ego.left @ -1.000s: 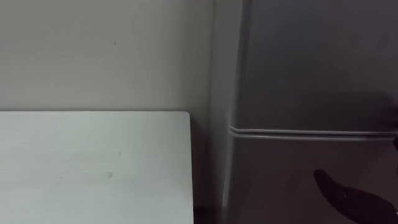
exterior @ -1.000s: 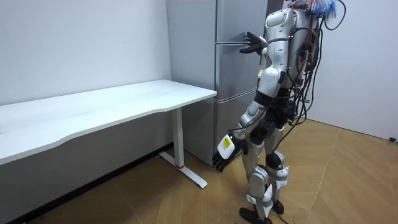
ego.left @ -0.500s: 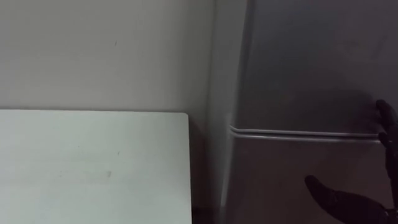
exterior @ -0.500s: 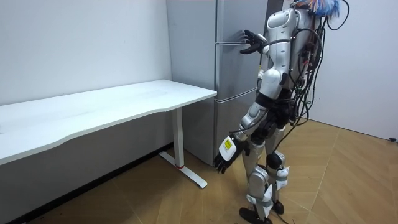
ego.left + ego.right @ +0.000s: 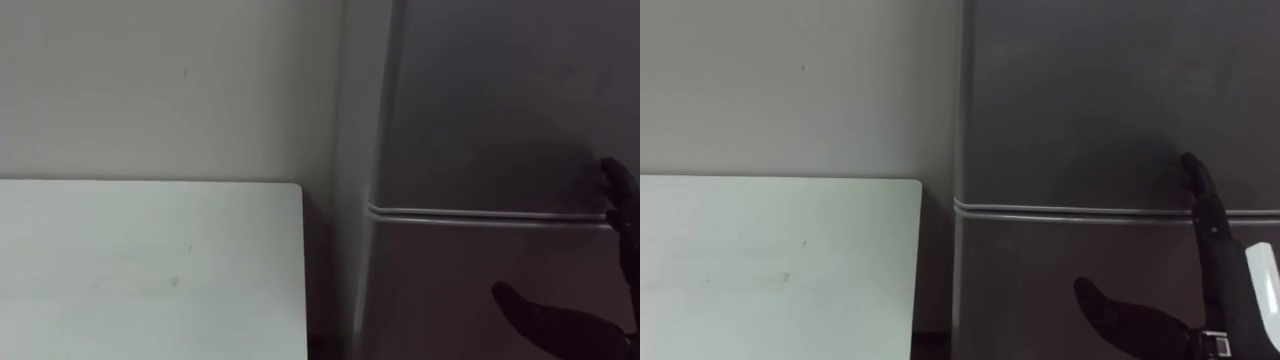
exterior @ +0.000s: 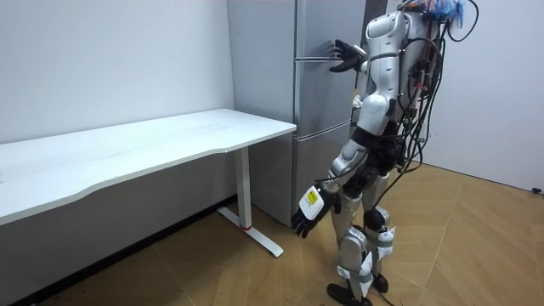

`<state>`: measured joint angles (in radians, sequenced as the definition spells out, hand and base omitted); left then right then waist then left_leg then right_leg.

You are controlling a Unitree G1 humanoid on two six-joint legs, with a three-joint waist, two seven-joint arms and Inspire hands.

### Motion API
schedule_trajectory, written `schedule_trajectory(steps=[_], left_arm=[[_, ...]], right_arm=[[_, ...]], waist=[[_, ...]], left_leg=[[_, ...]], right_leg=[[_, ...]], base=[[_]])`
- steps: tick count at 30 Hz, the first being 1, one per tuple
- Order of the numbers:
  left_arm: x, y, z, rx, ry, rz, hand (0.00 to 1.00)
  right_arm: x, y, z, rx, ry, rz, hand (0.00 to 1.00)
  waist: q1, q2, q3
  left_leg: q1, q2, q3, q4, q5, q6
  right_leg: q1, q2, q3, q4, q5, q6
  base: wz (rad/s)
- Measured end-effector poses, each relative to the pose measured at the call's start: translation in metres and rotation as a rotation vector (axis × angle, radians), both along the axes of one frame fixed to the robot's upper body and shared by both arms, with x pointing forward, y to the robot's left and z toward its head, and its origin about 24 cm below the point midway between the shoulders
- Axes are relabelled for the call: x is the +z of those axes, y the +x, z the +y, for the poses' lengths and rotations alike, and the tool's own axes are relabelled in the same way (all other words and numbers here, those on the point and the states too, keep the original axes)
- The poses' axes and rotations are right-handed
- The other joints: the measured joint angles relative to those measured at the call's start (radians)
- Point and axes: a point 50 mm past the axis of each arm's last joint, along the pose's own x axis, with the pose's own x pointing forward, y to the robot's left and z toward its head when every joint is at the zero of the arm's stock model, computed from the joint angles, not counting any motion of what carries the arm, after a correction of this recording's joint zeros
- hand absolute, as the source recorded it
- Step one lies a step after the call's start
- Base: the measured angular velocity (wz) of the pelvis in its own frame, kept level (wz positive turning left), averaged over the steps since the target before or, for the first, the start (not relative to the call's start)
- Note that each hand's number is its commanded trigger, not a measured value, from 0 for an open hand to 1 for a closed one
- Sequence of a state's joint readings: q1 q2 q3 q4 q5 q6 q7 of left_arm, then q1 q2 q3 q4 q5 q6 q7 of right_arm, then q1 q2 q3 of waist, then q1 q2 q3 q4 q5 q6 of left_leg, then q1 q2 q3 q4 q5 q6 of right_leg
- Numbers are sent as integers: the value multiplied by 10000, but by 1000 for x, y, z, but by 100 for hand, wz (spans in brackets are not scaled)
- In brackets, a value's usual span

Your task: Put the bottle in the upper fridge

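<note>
Robot stands facing the fridge [image 6: 319, 98], white table [image 5: 150, 265] just to its left. Right hand [image 5: 1218, 270] is up at the seam [image 5: 480, 213] btwn upper door [image 5: 500, 100] and lower door [image 5: 440, 290]. Its fingers are straight w/ thumb spread, holding nothing; fingertips possibly touch the door. Upper door is closed. Left hand [image 6: 306, 217] hangs by the thigh, loosely open, empty.

The fridge [image 6: 319, 85] is finished in plain silver-grey and is crossed by a paler silvery strip [image 5: 480, 215] between its two doors. The table [image 6: 127, 149] is seen in plain white, top and legs alike. The wall [image 6: 102, 59] is painted a flat off-white. The floor [image 6: 476, 246] is laid in warm brown wood, patterned in slanting herringbone planks. The right hand [image 5: 1225, 290] and the left hand [image 6: 308, 212] are clad in black.
</note>
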<state>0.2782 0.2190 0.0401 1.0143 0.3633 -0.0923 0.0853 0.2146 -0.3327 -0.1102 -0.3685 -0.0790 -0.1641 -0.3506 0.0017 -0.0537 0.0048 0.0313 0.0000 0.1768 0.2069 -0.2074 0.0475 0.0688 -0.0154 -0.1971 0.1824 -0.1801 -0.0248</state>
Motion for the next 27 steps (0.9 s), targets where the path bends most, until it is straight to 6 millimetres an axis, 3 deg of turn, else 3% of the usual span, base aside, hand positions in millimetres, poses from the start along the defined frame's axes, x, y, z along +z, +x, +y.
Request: schedule_trajectory(steps=[7, 10, 18, 21, 27], left_arm=[[4, -7, 9, 699, 438, -281, 0], [5, -17, 14, 1199, 787, -218, 0], [8, -19, 16, 1932, 1244, -556, 0], [6, -20, 13, 1980, 1190, -444, 0], [6, -20, 13, 2068, 1372, -364, 0]], right_arm=[[30, -8, -43, -1426, 1329, -1931, 0], [33, -15, -59, -2298, 1761, -2387, 0], [27, -29, -92, -3952, 3902, -2936, 0], [25, -40, -106, -4911, 4578, -3332, 0], [-11, -54, -123, -7055, 6603, -2887, 0]], waist=[[-120, -49, -1], [-224, -83, -29], [-559, -59, -61], [-696, 88, -142], [-833, 83, -111]], left_leg=[[65, -75, -262, -14, -8, 14], [178, -100, -318, -26, -12, 10], [200, -151, -369, -72, -42, 50], [196, -157, -367, -21, -86, 64], [336, -156, -374, -98, -86, 62]], right_leg=[[184, -27, -175, -206, -41, 64], [426, -29, -271, -324, -41, 68], [421, -107, -325, -313, -82, 119], [397, -107, -282, -311, -89, 135], [518, -102, -274, -291, -91, 134]], base=[[12], [10], [1], [-1], [0]])
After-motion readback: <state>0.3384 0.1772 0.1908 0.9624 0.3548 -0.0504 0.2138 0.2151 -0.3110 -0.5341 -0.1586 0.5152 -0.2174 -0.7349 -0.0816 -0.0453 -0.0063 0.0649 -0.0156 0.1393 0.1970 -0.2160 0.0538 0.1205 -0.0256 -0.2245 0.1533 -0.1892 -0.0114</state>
